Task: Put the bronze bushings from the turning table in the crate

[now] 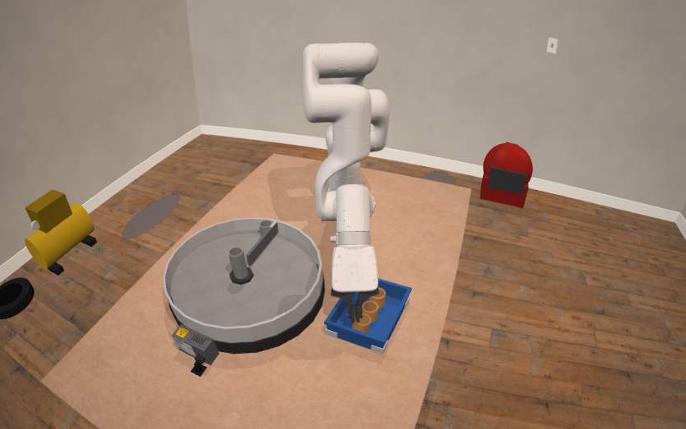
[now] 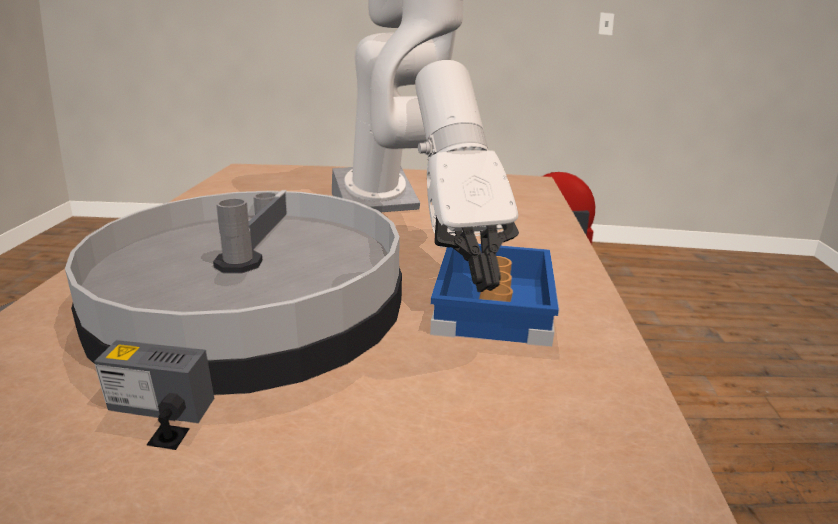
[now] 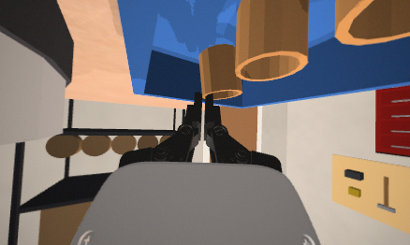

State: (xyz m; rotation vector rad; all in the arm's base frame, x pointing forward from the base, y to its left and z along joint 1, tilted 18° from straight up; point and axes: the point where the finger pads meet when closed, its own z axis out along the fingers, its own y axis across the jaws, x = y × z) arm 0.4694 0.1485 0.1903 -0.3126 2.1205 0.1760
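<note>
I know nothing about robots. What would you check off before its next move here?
1. Held bushing inside the crate: ok.
2. Held bushing resting on the crate floor: cannot tell.
3. Fingers let go: not ok, shut on its wall.
4. Other bronze bushings in the crate: ok, two beside it.
5. No bronze left on the turning table: ok.

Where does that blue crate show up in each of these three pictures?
Top view: the blue crate sits low, just right of center, beside the turning table.
Exterior view: the crate sits right of center on the table.
Wrist view: the crate fills the top, seen upside down.
Shared landmark: the bronze bushings inside it.
</note>
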